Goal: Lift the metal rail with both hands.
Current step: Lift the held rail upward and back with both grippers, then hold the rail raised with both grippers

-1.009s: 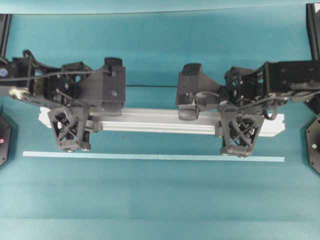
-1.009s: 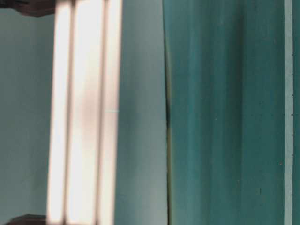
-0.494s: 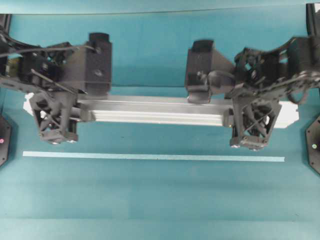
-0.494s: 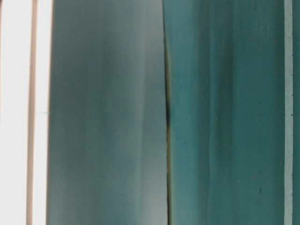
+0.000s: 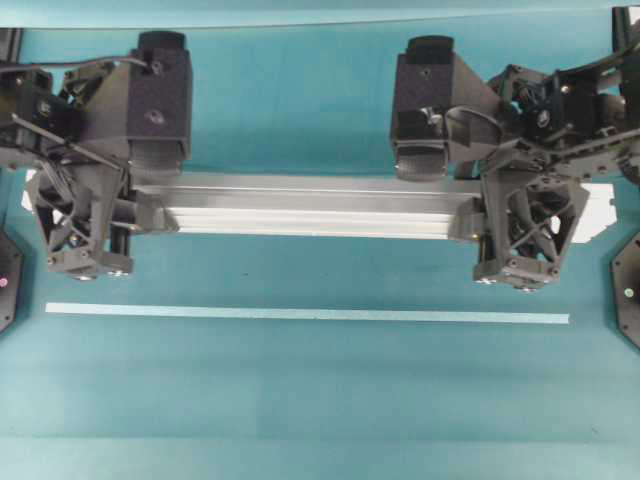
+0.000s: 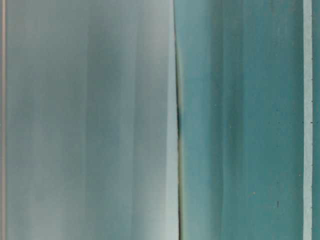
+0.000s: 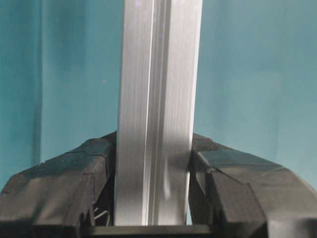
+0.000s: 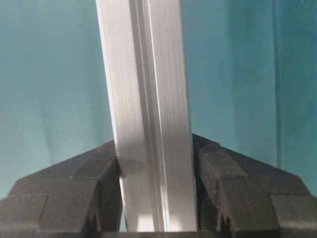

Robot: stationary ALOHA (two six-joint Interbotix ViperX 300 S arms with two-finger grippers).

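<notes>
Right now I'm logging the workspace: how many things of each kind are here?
Metal rail: 1
Pincers: 2, left pincer and right pincer, each shut on the rail
Pale tape line: 1
Total: 4

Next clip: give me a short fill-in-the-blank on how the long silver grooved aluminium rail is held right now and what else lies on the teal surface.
1. The long silver grooved aluminium rail is gripped by ____ black lattice-fingered grippers: the left gripper and the right gripper.
2. In each wrist view, the black fingers press the rail's two ____.
3. Below the rail in the overhead view, a thin pale tape line runs ____ to it.

Missing words: two; sides; parallel
</notes>
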